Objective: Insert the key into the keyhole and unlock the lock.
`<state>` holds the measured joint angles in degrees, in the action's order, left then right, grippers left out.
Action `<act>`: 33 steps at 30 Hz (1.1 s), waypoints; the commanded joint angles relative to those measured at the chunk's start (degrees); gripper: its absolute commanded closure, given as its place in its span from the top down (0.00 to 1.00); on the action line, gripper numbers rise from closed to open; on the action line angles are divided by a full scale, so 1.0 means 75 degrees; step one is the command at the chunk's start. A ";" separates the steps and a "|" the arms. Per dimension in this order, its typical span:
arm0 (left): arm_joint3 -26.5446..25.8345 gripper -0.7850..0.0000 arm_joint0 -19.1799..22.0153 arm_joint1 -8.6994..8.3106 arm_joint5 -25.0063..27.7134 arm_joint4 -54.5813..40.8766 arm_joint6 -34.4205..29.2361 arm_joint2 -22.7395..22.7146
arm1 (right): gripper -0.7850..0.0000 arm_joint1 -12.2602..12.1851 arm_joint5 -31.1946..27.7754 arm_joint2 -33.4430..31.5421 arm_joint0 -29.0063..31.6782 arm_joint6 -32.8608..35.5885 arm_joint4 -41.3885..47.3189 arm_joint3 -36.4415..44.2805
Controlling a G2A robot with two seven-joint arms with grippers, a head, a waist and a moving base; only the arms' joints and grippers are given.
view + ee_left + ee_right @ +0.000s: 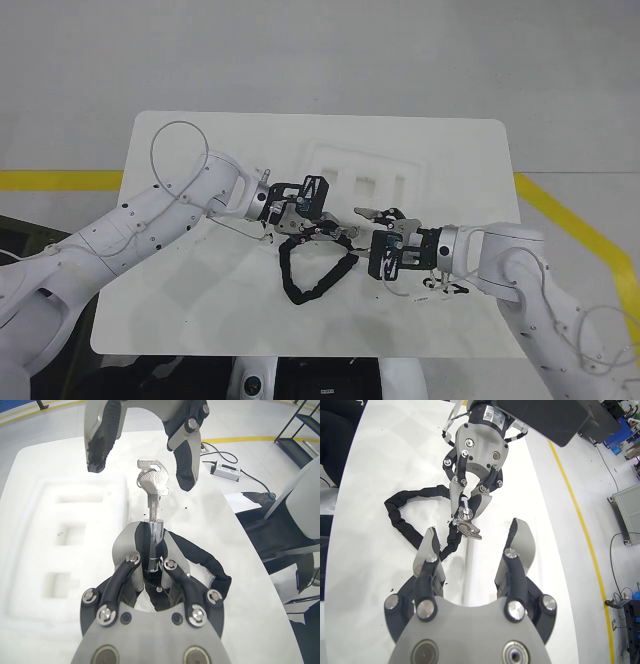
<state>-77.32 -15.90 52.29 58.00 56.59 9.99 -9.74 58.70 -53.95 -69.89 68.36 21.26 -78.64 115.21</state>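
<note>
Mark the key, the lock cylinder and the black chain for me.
key (153, 480): left wrist view, on its flat textured head.
lock cylinder (157, 535): left wrist view, on the chrome barrel.
chain (396, 517): right wrist view, on the black sleeve's bend.

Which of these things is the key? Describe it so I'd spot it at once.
On the white table lies a black chain; the left gripper clamps the shiny round lock at its end. The key sticks out of that lock: the only flat piece, dull silver, with a dimpled head and a small ring through it.
</note>
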 commanded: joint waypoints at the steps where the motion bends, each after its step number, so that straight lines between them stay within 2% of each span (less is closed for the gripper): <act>1: 0.0005 0.00 -0.0003 0.0000 0.0000 0.0019 0.0024 0.0000 | 0.46 -0.0002 0.0008 0.0036 -0.0042 0.0038 0.0000 -0.0005; 4: 0.0004 0.00 -0.0011 0.0003 0.0000 0.0054 0.0068 0.0000 | 0.41 -0.0001 0.0041 0.0105 -0.0114 0.0093 -0.0013 -0.0050; 9: 0.0020 0.00 -0.0023 0.0008 0.0000 0.0113 0.0158 0.0000 | 0.00 0.0004 0.0235 0.0172 -0.0133 0.0137 0.0131 -0.0118; 17: 0.0054 0.00 -0.0021 0.0019 0.0000 0.0214 0.0289 0.0000 | 0.00 0.0014 0.0412 0.0331 -0.0167 0.0427 0.0693 -0.0299; 22: 0.0090 0.00 -0.0019 0.0019 0.0000 0.0275 0.0384 0.0000 | 0.00 0.0031 0.0590 0.0488 -0.0199 0.0909 0.1533 -0.0477; 33: 0.0120 0.00 -0.0001 -0.0024 0.0000 0.0362 0.0523 0.0000 | 0.00 0.0105 0.1905 0.0836 -0.0252 0.1983 0.4026 -0.0724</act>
<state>-76.44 -15.91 52.15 58.01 59.29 13.87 -9.74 59.45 -40.64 -63.62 66.48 35.95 -49.74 109.84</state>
